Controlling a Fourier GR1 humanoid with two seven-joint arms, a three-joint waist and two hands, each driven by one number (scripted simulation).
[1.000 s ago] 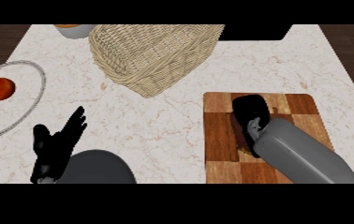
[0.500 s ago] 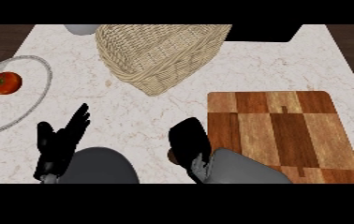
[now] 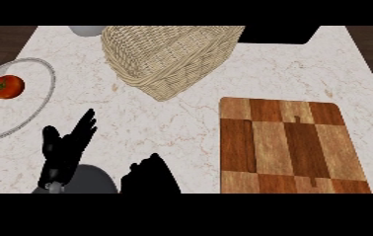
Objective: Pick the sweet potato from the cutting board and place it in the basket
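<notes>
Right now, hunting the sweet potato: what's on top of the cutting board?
Only bare wood shows on the cutting board. What the right hand beside it covers cannot be seen.

A pale, marble-like counter (image 3: pixel 182 126) is filling nearly the whole view, seen from steeply above. Thin beige veins are running through its off-white top in loose, wandering lines. Its side edges are slanting inward toward the far end. Beyond the far left corner, a strip of dark brown wood-toned surface (image 3: pixel 15 35) is showing, and a matching strip (image 3: pixel 362 32) is showing beyond the far right corner. A flat black block (image 3: pixel 280 35) is sitting at the counter's far edge, right of centre. Light is falling softly and evenly across the stone.
</notes>
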